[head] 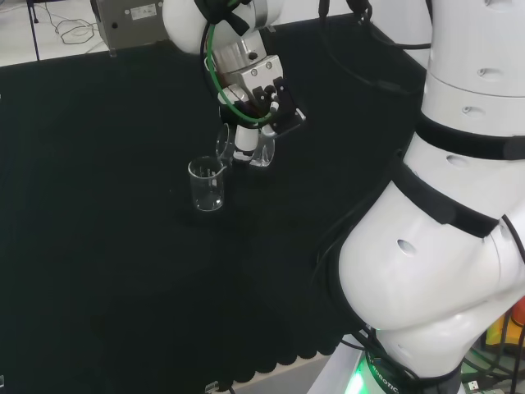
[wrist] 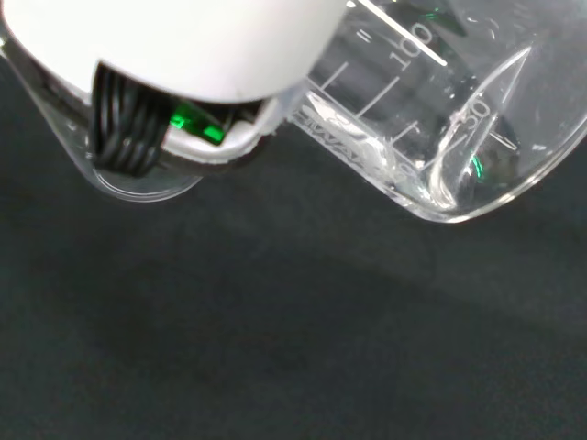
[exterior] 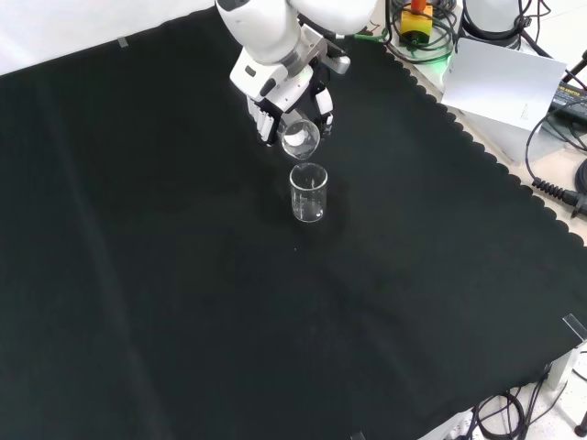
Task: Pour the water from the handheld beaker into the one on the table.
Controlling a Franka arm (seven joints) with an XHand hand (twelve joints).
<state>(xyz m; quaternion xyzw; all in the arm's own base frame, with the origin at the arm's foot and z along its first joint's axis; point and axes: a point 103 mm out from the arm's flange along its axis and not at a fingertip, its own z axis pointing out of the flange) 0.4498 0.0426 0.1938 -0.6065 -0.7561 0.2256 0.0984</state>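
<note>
The robot hand (exterior: 292, 103) curls around a tilted clear glass beaker (exterior: 300, 139). Beside it, a second cylindrical clear beaker (exterior: 309, 193) stands upright on the black-clothed desk (exterior: 183, 275).

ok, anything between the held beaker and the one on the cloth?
Nothing visible. The hand holds the tilted beaker just above the rim of the standing beaker; around them there is only bare black cloth.

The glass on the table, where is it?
In the front view the table beaker stands upright near the middle of the black cloth, just below the tilted beaker that the hand holds.
</note>
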